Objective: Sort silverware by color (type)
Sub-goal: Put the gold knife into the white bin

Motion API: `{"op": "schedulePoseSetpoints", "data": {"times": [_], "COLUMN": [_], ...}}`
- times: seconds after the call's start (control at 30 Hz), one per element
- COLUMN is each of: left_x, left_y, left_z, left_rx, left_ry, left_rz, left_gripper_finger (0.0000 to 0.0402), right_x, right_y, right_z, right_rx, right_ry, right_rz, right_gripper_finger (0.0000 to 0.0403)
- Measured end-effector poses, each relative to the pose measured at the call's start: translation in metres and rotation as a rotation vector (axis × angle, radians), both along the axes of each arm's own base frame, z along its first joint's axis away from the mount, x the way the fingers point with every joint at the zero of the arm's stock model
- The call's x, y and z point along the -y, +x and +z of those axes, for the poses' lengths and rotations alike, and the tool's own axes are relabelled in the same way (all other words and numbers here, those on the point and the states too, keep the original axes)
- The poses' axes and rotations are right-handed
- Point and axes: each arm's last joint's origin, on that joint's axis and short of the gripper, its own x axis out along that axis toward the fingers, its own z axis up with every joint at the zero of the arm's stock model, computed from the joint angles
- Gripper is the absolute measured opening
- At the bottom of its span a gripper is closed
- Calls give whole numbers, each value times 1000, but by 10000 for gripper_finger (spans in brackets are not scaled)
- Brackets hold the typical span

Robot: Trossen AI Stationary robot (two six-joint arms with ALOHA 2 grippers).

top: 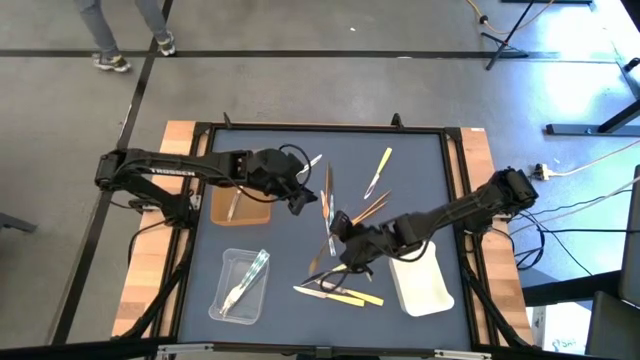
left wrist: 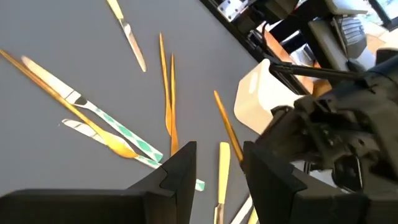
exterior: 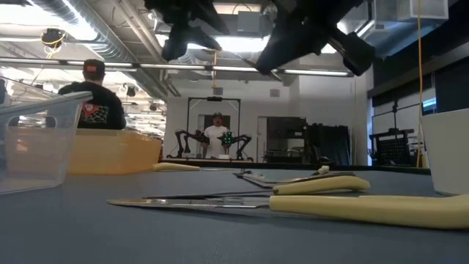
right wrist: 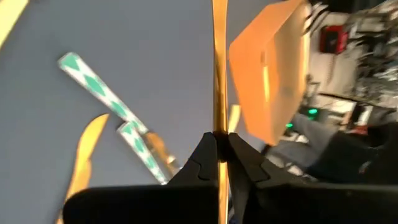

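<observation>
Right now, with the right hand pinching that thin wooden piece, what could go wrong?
The right hand grips the wooden utensil at one thin edge, so it may twist or slip out. The left hand hangs open close by over the mat, so the arms could bump. Loose utensils below could get knocked.

Both arms are matte black, built of slim tubular links and blocky joint housings with black cables looping beside them, white lettering runs along the left arm, and each gripper ends in two angular, stepped black fingers.
</observation>
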Motion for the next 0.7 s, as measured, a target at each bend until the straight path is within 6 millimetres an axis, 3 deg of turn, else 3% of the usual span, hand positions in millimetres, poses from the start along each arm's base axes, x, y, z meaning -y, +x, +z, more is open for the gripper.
{"op": "schedulePoseSetpoints", "data": {"times": [0.7], "left_x": [8], "left_y": [2], "left_z": [5], "left_rx": [52], "left_ry": [-32], "left_rz": [-33], "left_gripper_finger": [125], "right_x": [-12], "right_y": [17], "right_z": [27], "right_rx": [261], "right_ry": [-152], "right_rz": [144], "right_gripper_finger": [3]}}
